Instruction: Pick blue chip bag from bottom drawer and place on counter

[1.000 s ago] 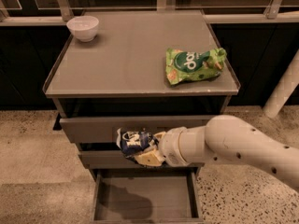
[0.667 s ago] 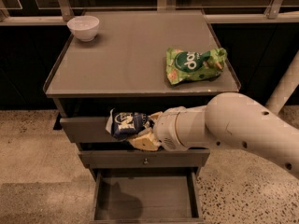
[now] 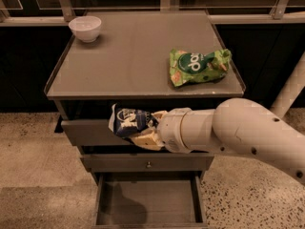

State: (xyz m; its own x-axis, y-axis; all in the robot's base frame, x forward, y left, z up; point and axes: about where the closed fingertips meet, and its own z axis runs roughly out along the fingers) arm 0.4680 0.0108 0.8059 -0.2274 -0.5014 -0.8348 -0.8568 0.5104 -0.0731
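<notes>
Camera view: claw (image 3: 146, 127) grips blue chip bag (image 3: 125, 120) below counter (image 3: 128, 61).

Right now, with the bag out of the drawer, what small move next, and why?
Probably raise the tool straight up: it grips the blue chip bag in front of the top drawer, below the counter rim, so moving forward now would likely hit that edge.

The claw (image 3: 143, 127) grips the blue chip bag (image 3: 127, 120) just below the counter (image 3: 133, 56) edge.

green snack bag (image 3: 198, 66): white lettering, maybe "pop"; blue chip bag (image 3: 127, 120): markings unreadable; pincer (image 3: 145, 127) at top drawer (image 3: 86, 131)
</notes>
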